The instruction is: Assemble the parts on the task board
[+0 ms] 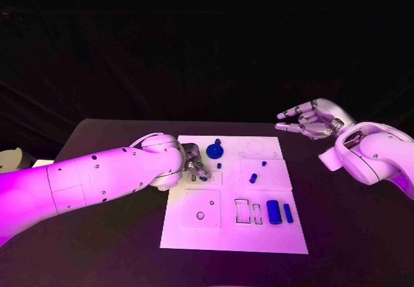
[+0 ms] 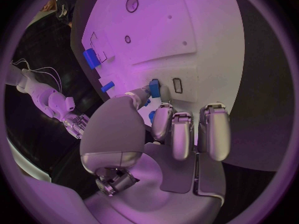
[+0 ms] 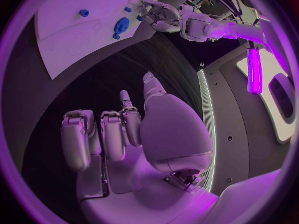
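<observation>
A flat white rectangular task board [image 1: 233, 239] was seen lying in the middle of a matte black table [image 1: 95, 251]. Its surface was smooth and marked with outlined squares, thin rectangular slots and small round holes. Several small blue parts lay on it: a round toothed gear [image 1: 215, 150] near the far edge, a short peg [image 1: 253, 177] toward the middle, and a thick cylinder [image 1: 273, 211] with a thinner bar [image 1: 288, 213] just beside it toward the near right. Two narrow outlined slots [image 1: 248, 212] were set just left of the cylinder.

The left hand [image 1: 193, 166] was held low over the left part of the board, its glossy white arm crossing the table's left side and hiding part of the board's left edge. In the left wrist view, a small blue block [image 2: 154, 88] was seen pinched between the thumb and a finger of that silver hand [image 2: 168, 129], just above the board's surface [image 2: 199, 40] and close to a small rectangular slot [image 2: 177, 85]; the remaining fingers were curled downward beside it.

The right hand [image 1: 309, 121] was held up beyond the board's far right corner, well apart from the parts. Its fingers were parted and loosely bent, with nothing between them; the right wrist view showed the same hand [image 3: 124, 134] empty above the dark table.
</observation>
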You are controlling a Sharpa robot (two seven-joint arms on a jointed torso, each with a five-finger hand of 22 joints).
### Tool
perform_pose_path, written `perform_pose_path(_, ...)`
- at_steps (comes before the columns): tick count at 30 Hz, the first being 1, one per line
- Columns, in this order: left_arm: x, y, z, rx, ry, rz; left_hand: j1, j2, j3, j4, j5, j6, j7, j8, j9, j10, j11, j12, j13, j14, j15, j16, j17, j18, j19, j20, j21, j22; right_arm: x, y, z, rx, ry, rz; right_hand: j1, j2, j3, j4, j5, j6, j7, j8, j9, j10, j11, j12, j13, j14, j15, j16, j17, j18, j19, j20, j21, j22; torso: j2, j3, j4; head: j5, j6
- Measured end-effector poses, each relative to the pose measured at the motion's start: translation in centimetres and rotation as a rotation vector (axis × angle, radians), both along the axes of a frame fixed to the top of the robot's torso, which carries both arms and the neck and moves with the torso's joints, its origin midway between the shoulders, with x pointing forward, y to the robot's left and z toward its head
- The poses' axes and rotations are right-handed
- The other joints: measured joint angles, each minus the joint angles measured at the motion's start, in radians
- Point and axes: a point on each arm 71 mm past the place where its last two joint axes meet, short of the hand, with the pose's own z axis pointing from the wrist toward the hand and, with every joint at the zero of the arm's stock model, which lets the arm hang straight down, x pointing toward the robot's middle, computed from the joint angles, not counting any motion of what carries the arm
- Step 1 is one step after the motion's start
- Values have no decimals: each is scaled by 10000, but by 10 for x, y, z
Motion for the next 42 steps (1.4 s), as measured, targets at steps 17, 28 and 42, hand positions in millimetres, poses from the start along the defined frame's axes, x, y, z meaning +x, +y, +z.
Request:
perform_pose_path(17, 2, 0, -1, 146, 116, -53, -396, 105, -421, 228, 23, 479, -274, 93, 95, 124, -124, 194, 225, -35, -36, 0, -1, -154, 14, -14, 108, -2, -1, 0, 0, 12, -7, 35, 0, 0, -28, 28, 40, 0, 0, 0, 0, 0, 0, -43, 0, 0, 0, 0, -1, 0, 0, 0, 0, 7, -6, 0, -8, 4, -27)
perform_pose_path(28, 5, -2, -2, 238, 164, -71, -589, 88, -547, 299, 23, 640, -396, 154, 85, 159, -159, 234, 281, 0, -72, 0, 7, -154, -20, -53, 108, -3, -2, 1, 1, 19, -4, 62, 0, 0, -28, 28, 40, 0, 0, 0, 0, 0, 0, -102, 1, 0, 0, 0, -2, 0, 0, 0, -37, 5, -7, -6, -2, 5, -21)
perform_pose_path(42, 10, -5, -3, 388, 269, -126, -725, 200, -719, 471, 22, 794, -385, 191, 118, 229, -158, 312, 367, 0, -71, 0, 5, -154, 14, -86, 144, -4, -4, 3, 1, 34, 13, 146, -2, 2, -56, 1, 40, 0, 0, 0, 0, 0, 0, -102, 1, 0, 0, 0, 6, 1, 0, 0, -37, 3, -7, -12, 0, 5, -43)
